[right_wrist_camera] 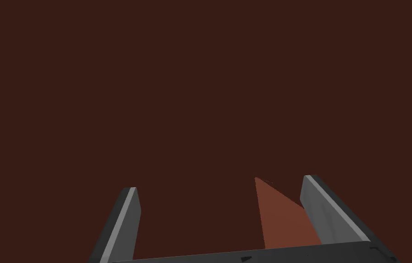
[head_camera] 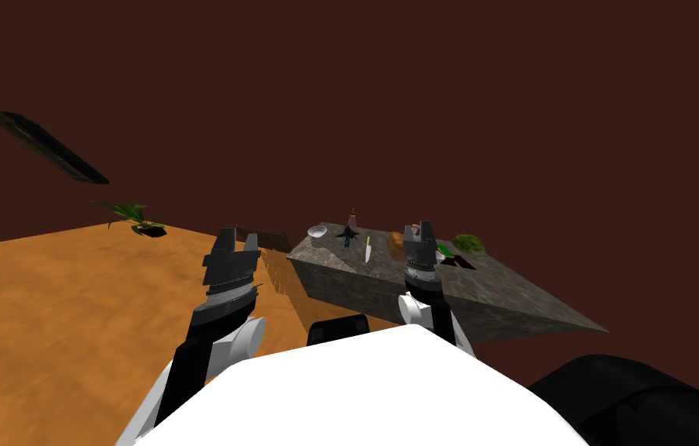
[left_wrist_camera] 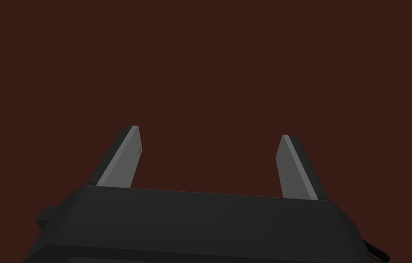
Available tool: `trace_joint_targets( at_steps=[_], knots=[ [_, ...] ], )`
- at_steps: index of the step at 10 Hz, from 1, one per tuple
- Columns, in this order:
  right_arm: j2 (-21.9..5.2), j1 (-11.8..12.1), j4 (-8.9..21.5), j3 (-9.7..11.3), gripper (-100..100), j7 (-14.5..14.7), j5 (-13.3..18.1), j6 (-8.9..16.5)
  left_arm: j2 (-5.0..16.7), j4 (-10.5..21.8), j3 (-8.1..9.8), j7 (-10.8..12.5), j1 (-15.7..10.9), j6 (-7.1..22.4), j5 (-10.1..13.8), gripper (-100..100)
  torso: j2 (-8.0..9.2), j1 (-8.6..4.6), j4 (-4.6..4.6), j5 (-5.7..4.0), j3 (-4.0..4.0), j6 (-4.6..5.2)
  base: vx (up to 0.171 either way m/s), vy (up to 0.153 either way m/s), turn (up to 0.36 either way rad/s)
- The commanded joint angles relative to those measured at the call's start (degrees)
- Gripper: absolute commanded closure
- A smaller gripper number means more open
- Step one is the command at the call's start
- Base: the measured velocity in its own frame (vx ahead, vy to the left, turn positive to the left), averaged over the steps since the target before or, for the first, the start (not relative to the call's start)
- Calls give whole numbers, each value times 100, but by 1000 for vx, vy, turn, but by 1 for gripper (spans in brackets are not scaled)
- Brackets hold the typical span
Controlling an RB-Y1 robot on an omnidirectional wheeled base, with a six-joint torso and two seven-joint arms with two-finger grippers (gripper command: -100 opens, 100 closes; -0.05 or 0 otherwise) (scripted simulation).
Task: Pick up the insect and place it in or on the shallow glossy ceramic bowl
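White bowl (head_camera: 317,231) sits at stone counter (head_camera: 495,294) far-left corner; dark insect (head_camera: 350,232) on counter just beside it. L gripper (left_wrist_camera: 209,132) & R gripper (right_wrist_camera: 219,182): jaws wide.

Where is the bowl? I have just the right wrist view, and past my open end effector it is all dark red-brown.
Observer: In the head view, a white bowl sits near the left end of a stone-topped counter ahead of you.
Operator: And the insect?
Observer: A small dark spiky shape, probably the insect, lies just to the right of the bowl and apart from it.
Operator: Where is my hand relative to those?
Observer: The right end effector shows in front of the counter, further right than a knife that lies beside the spiky shape.
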State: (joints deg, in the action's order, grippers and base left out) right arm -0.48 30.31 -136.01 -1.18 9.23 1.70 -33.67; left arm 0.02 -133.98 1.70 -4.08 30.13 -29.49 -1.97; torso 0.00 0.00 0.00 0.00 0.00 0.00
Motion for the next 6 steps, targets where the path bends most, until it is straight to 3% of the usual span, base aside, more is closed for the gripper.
trace_joint_targets(
  at_steps=[1,6],
  knots=[
    [-255,-62,93,2,-100,60,-21,158,0,0,0,0,0,0,0,0,0,0,0,0,0,0,-11,29,51],
    [-911,-326,462,-2,-100,357,-108,853,-1,0,-1,0,-1,0,0,0,14,27,3,6,8,-1,-34,68,53]
  ],
)
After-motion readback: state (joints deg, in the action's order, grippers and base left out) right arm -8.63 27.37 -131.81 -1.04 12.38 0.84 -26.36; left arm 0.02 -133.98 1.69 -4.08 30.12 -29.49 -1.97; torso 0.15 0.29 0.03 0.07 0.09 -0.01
